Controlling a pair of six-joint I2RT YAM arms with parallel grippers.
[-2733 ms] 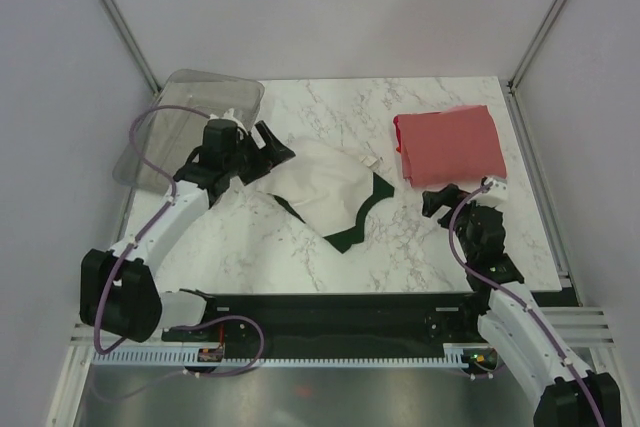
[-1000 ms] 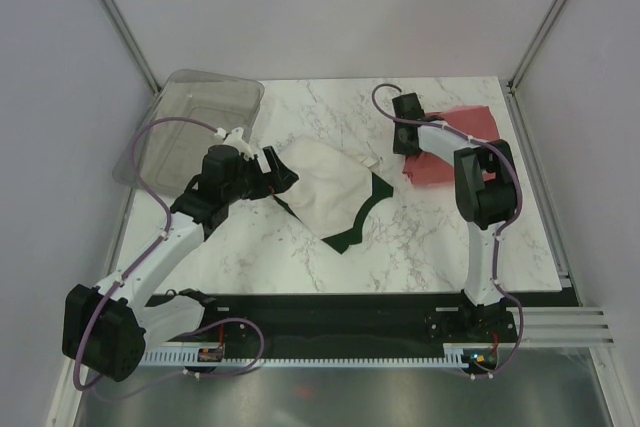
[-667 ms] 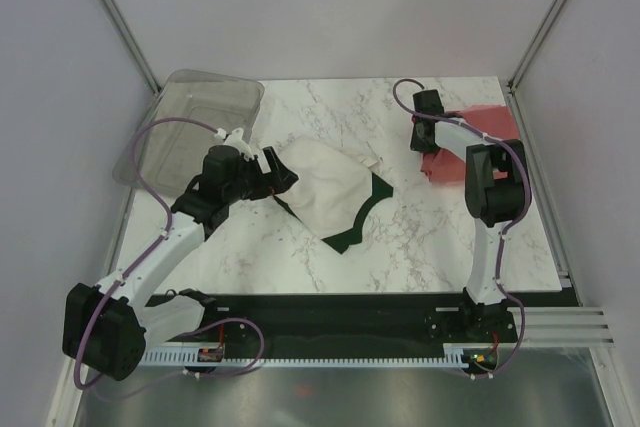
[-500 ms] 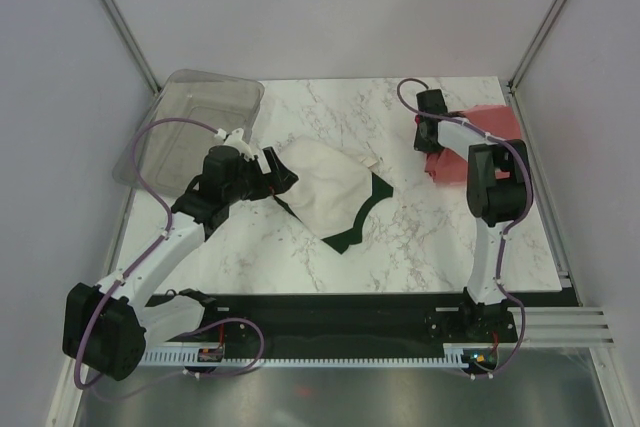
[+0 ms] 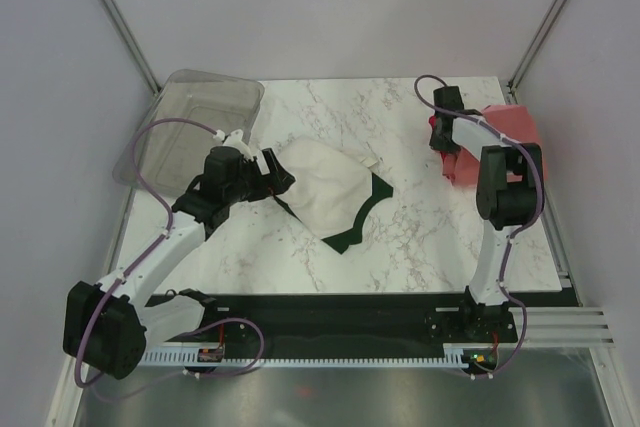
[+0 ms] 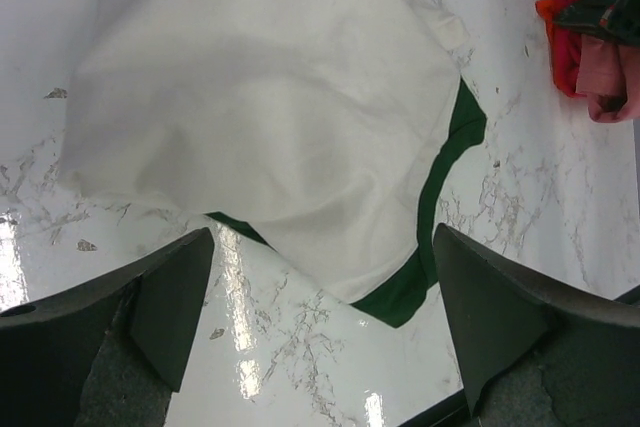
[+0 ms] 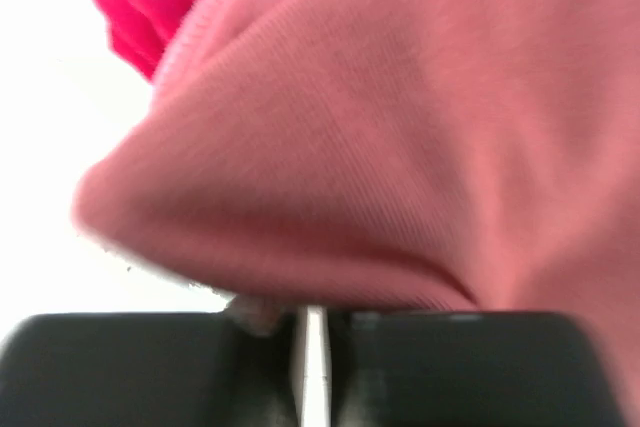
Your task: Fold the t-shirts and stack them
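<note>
The cream-white t-shirt (image 5: 325,187) with dark green trim lies crumpled at the middle of the marble table (image 5: 400,247), blank side up. My left gripper (image 5: 272,175) hovers at its left edge, open and holding nothing; in the left wrist view its fingers (image 6: 170,297) straddle the shirt's (image 6: 270,117) near hem. The coral-red t-shirt (image 5: 510,122) is bunched at the far right. My right gripper (image 5: 450,152) is at the shirt's left side, jaws nearly together on a fold. In the right wrist view the coral cloth (image 7: 400,127) bulges right over the fingertips of the right gripper (image 7: 312,317).
A clear grey plastic bin (image 5: 190,117) sits at the far left corner, just behind my left arm. Frame posts rise at both far corners. The table's right edge (image 5: 545,207) runs close by the coral shirt.
My right gripper has drawn the coral shirt's left part rightward, folding it into a narrower bunch by the right edge. The left arm and cream shirt have stayed put.
</note>
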